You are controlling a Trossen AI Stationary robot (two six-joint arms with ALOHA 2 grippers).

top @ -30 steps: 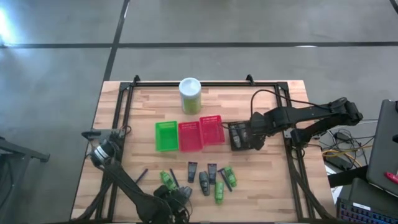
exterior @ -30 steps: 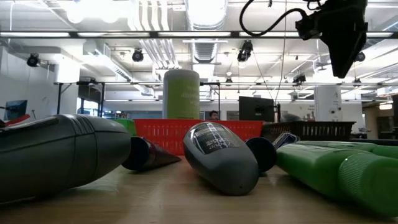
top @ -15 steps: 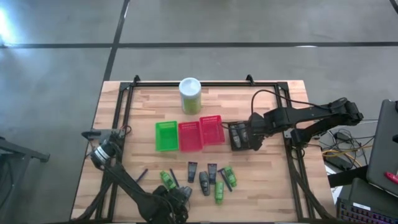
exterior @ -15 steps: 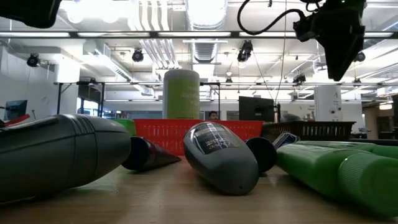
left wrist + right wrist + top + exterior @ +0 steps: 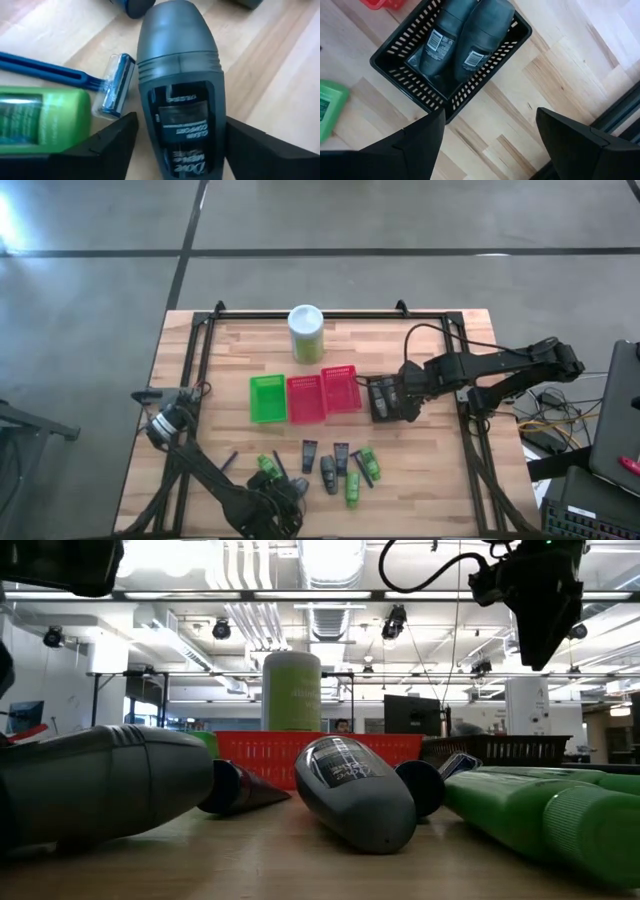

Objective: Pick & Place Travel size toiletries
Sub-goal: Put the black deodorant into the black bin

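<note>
left gripper [image 5: 175,145]: low at the near table edge, fingers spread wide with a dark grey oval bottle [image 5: 179,80] lying between them; whether the pads touch its sides cannot be told.
bottle: matte charcoal, rounded cap pointing away from the wrist, ridged collar below the cap, a glossy black label with pale lettering facing up; it lies flat on the wood.
razor [image 5: 75,80]: blue handle and clear head, just beside the bottle on one side of the gripper, its head near the bottle's collar.
green tube [image 5: 42,117]: bright green with a dark printed label, lying next to the razor, by one left finger.
low view: the same sort of grey bottle [image 5: 100,785] fills the near left, a second grey bottle [image 5: 355,790] lies at centre, green tubes [image 5: 550,810] at right.
right gripper [image 5: 487,135]: hangs above the table, fingers apart and empty, over the wood just beside a black basket [image 5: 395,62].
in the basket: two dark grey bottles [image 5: 465,37] lying side by side, barcode labels up.
high view: the right gripper [image 5: 405,395] sits over the black basket [image 5: 381,398], next to the red baskets [image 5: 325,393] and green basket [image 5: 266,398]; a pale-green canister [image 5: 306,332] stands beyond them.
remaining toiletries [image 5: 335,467]: a loose row of green tubes, grey bottles and black tubes, in front of the baskets, to the right of the left gripper [image 5: 280,495].
</note>
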